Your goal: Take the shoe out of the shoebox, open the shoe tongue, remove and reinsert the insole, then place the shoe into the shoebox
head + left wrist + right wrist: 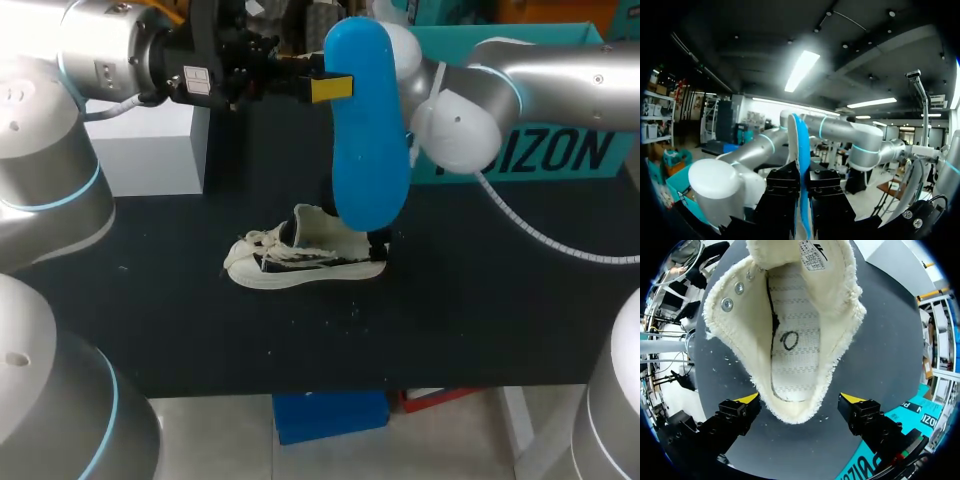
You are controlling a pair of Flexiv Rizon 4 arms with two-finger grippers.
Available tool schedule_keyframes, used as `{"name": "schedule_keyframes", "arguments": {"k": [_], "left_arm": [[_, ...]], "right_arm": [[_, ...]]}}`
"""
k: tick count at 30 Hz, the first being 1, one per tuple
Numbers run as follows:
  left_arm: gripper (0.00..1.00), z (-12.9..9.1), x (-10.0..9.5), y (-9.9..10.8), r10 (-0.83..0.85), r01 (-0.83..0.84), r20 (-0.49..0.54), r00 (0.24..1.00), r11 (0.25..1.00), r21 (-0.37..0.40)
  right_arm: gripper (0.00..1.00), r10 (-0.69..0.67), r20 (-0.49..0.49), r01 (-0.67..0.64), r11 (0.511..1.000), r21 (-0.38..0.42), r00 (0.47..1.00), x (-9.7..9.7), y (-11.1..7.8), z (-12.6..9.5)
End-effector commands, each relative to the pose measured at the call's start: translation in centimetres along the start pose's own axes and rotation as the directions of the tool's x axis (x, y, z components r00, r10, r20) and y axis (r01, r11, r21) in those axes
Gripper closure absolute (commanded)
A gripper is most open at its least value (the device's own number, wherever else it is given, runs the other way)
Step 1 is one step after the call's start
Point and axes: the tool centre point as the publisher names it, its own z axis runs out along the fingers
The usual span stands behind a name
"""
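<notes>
Blue insole (370, 130) is out, pinched upright between the left fingers (330, 88) at upper centre, right fingers (852, 400) spread wide and empty either side of the heel of the shoe (300, 262) mid-frame on the worktop (480, 310), so reinsertion looks next, calling for a toe-first aim.

One shoe (300, 262), one insole (368, 140), two pincers (802, 182) (799, 399).

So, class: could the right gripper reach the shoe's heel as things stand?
Probably yes. The right gripper hangs open right over the shoe, fingers either side of its heel, with nothing between. The insole is held up clear by the left gripper.
</notes>
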Motion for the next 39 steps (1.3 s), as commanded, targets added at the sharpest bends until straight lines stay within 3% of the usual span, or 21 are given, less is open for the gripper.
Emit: {"name": "schedule_keyframes", "arguments": {"k": [1, 12, 16, 24, 31, 39], "left_arm": [[1.00, 0.1, 0.0, 0.1, 0.001, -0.001, 0.002, 1.000, 1.000, 0.001], [1.00, 0.1, 0.0, 0.1, 0.001, -0.001, 0.002, 1.000, 1.000, 0.001], [1.00, 0.1, 0.0, 0.1, 0.001, -0.001, 0.002, 1.000, 1.000, 0.001], [1.00, 0.1, 0.0, 0.1, 0.001, -0.001, 0.002, 1.000, 1.000, 0.001], [1.00, 0.1, 0.0, 0.1, 0.001, -0.001, 0.002, 1.000, 1.000, 0.001], [1.00, 0.1, 0.0, 0.1, 0.001, -0.001, 0.002, 1.000, 1.000, 0.001]], "right_arm": [[0.00, -0.008, 0.002, 0.008, 1.000, -0.010, 1.000, 0.4, -0.2, 0.0], [0.00, -0.034, -0.002, 0.034, 0.999, -0.033, 0.999, 0.5, 0.0, -0.3], [0.00, -0.030, 0.014, 0.032, 0.987, -0.156, 0.999, 0.5, 0.0, -0.8], [0.00, -0.035, 0.011, 0.036, 0.948, -0.317, 0.999, 0.7, 0.0, -1.1], [0.00, -0.044, -0.020, 0.028, 0.864, -0.503, 0.999, 0.9, 0.0, -1.1], [0.00, -0.031, -0.025, 0.007, 0.763, -0.646, 0.999, 0.9, -0.4, -0.7]]}}
